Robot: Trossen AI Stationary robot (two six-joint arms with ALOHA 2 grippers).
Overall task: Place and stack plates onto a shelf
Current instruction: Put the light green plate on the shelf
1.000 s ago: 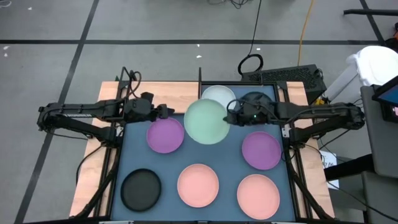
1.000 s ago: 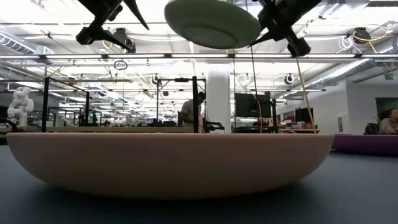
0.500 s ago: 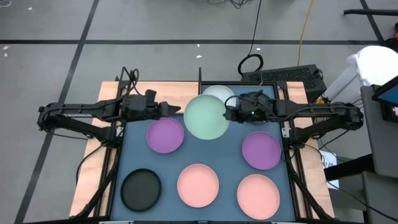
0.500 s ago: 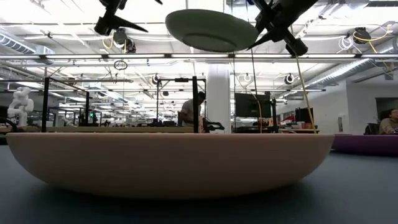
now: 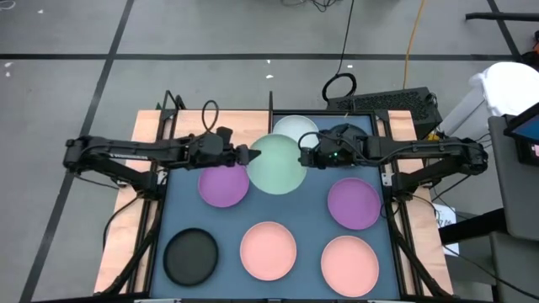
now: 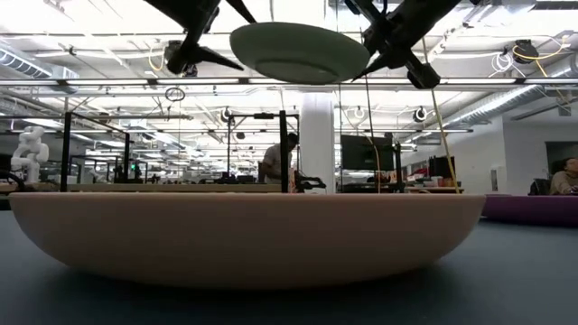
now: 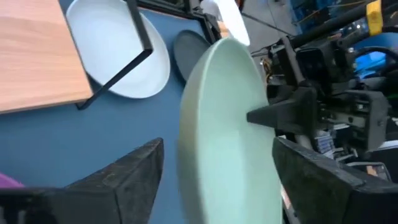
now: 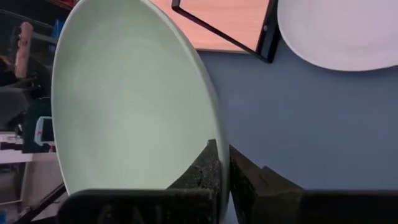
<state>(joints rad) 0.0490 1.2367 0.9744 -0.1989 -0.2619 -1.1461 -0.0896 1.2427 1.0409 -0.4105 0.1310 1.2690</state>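
— Jaws, right gripper (image 5: 306,157)?
— Pinched on the pale green plate's (image 5: 277,163) rim, holding it aloft over the mat, just before the shelf (image 5: 221,128).
— Left gripper (image 5: 249,155)?
— Spread wide at the opposite rim, apparently to take it.
— Orientation?
— Round, roughly level, hollow up.

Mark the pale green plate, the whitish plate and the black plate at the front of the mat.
pale green plate (image 5: 278,164), high view, centre of its bowl.
whitish plate (image 5: 296,127), high view, uncovered far rim.
black plate (image 5: 190,256), high view, centre.
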